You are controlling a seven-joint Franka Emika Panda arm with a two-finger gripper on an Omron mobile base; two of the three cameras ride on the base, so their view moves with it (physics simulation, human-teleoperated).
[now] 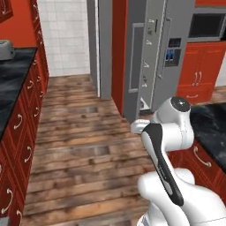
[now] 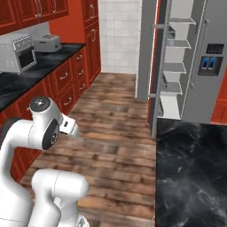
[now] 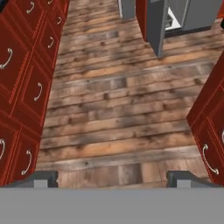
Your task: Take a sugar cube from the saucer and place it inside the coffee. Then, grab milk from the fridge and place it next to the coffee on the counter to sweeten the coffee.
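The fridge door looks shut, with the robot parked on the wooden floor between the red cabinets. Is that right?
Not quite. The fridge door stands open: the right base view shows its white inner shelves. The rest holds: the robot stands on the wooden floor between red cabinets.

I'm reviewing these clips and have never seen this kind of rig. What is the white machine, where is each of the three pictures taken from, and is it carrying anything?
The white machine is a robot arm on a base that can drive, in a rendered kitchen. Two pictures come from cameras on that base, behind the arm to its left and right, looking forward over the wooden floor. The third comes from a camera on the hand, looking along the gripper; its two dark fingertips stand wide apart at the bottom, with nothing between them, so it carries nothing. Ahead is the grey fridge with one door open, showing white shelves. Black marble counter on red cabinets runs along both sides; a toaster oven and a toaster stand on one.
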